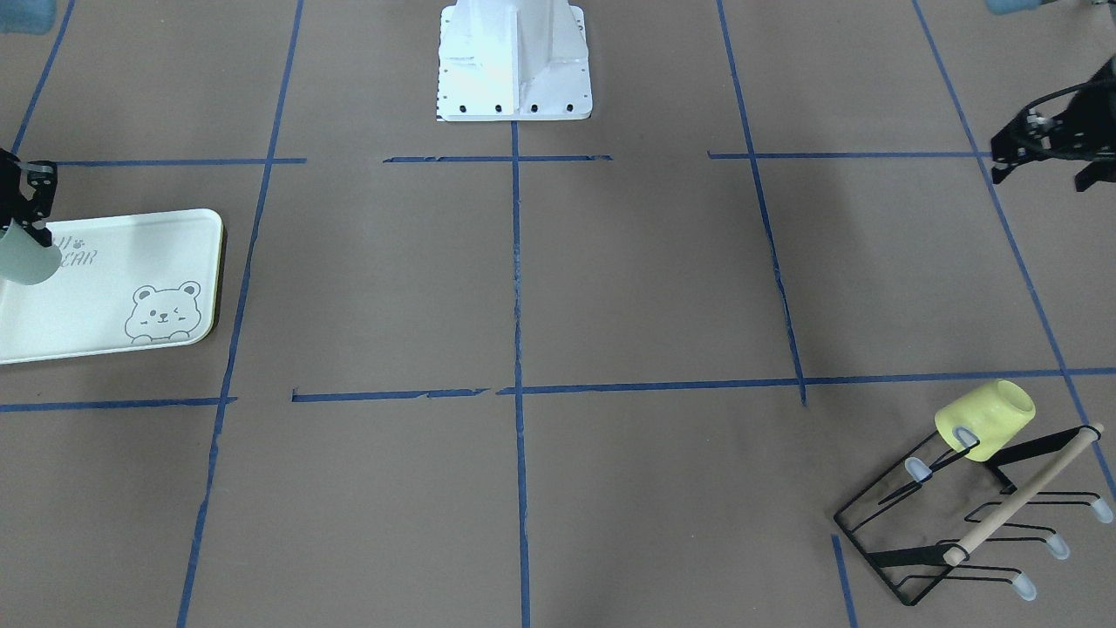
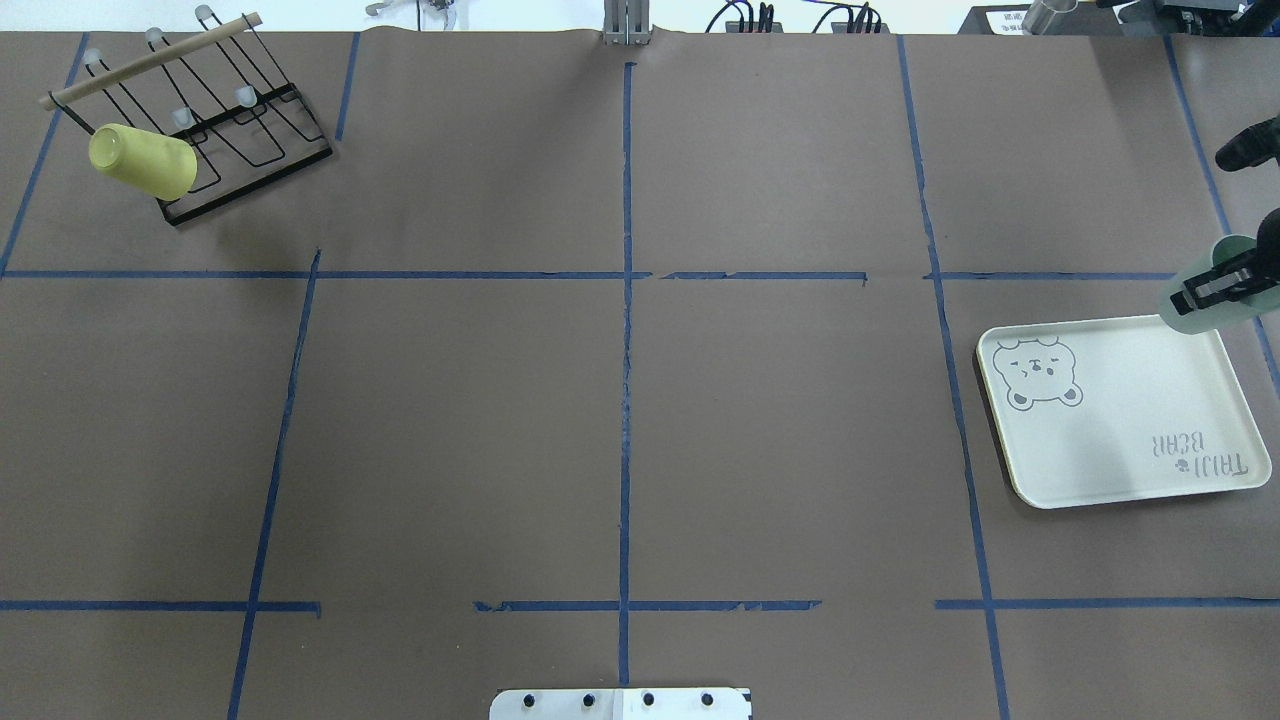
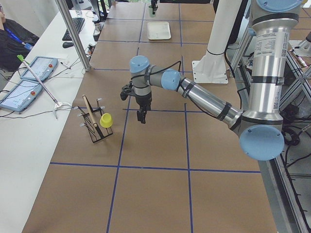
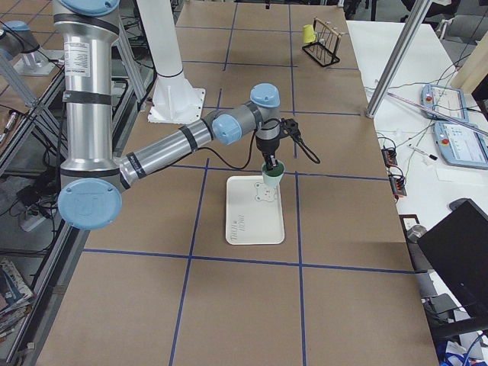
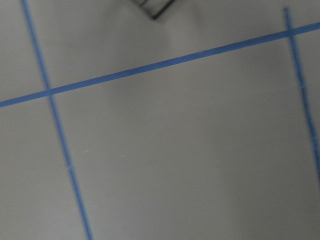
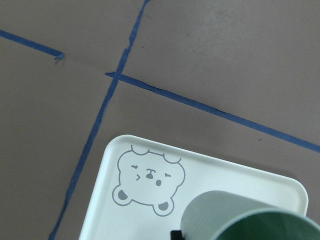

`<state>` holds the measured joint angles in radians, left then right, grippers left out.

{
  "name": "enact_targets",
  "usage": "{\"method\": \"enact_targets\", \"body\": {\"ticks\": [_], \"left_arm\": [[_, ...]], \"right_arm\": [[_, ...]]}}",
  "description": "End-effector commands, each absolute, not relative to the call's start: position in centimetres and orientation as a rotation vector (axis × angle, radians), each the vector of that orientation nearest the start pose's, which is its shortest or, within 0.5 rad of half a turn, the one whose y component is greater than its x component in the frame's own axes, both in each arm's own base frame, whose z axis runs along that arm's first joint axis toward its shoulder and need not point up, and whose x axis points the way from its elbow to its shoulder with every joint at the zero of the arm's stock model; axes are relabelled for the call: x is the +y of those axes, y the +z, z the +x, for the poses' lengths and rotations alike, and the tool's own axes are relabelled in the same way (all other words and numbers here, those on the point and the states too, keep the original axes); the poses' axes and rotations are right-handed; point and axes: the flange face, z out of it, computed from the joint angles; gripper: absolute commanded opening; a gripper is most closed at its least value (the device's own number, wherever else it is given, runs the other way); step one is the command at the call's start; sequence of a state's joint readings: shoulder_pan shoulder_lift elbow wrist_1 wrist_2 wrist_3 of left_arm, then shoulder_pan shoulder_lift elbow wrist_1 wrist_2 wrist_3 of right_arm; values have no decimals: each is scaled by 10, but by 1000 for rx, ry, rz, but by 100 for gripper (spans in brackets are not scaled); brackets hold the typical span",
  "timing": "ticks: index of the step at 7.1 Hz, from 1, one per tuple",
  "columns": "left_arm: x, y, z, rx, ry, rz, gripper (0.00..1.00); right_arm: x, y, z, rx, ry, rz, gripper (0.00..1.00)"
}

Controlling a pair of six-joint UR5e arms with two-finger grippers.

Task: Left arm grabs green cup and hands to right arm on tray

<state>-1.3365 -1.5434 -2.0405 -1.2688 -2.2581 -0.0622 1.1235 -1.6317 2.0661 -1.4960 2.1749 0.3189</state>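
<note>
The right end effector [image 2: 1216,287] has its fingers closed on the green cup [image 2: 1200,308] near the rim and holds it, mouth up, over the bear end of the tray, close to that end's outer corner; whether the cup's base touches the tray cannot be told. The left end effector [image 1: 1042,170] hangs pointing down over bare paper on the robot's left side, fingers apart and nothing between them. The bench [image 2: 450,420] is covered in brown paper and marked into rectangles by blue tape lines. The right arm [image 4: 175,141] reaches out from the robot's white base [image 1: 514,61] with its elbow low and its wrist turned down above the tray. The left arm [image 3: 209,99] stretches out the same way on the other side, well apart from it. The tray [image 2: 1100,440] lies flat on the robot's right, inside one taped rectangle, with the bear drawing [image 2: 1040,372] at its inner end and the lettering at its outer end. A black wire rack [image 2: 250,183] stands in the far corner on the robot's left, and a wooden dowel [image 2: 150,62] lies across its top. A yellow cup [image 2: 145,160] hangs tilted on one of the rack's prongs.
</note>
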Motion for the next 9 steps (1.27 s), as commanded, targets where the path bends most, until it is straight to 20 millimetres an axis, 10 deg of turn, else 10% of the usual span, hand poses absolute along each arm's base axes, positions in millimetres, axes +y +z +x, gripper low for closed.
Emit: {"method": "enact_targets", "body": {"ticks": [1, 3, 6, 9], "left_arm": [[-428, 589, -61, 788, 182, -9, 100], [-371, 639, -90, 798, 81, -33, 100], [-362, 641, -91, 792, 41, -13, 100], [-364, 638, -91, 791, 35, -9, 100]], "right_arm": [[-444, 467, -120, -733, -257, 211, 2], [-446, 478, -122, -727, -249, 195, 4], [-442, 500, -122, -748, -168, 203, 4], [-424, 515, -203, -787, -80, 228, 5]]}}
